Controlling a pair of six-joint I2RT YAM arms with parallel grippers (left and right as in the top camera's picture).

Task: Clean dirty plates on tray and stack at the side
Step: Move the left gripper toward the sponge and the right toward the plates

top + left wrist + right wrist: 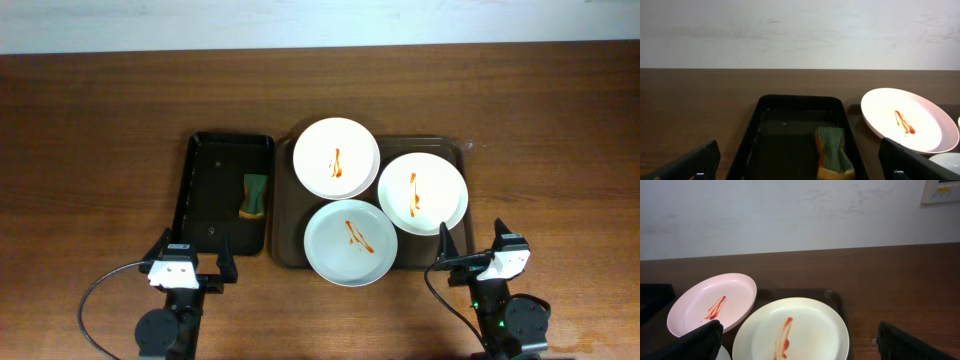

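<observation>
On the dark-brown rectangular tray (287, 215) sit three sauce-streaked round white plates (355, 255). The green-yellow sponge (254, 195) in the narrow black tray (210, 190), long axis 12-to-6, is at 2 o'clock from the nearer left end effector (197, 243); that and the right end effector (472, 230) gape empty.

You see little of the tray (287, 220): the far plate (336, 157), right plate (422, 192) and near plate (350, 242) hide its floor, leaving only the rim and corners. In your left wrist view, the sponge (832, 150) and black tray (800, 98) run off the near edge, and the near plate (947, 159) is only a sliver. In your right wrist view, the bottom edge cuts off the right plate (810, 330).
</observation>
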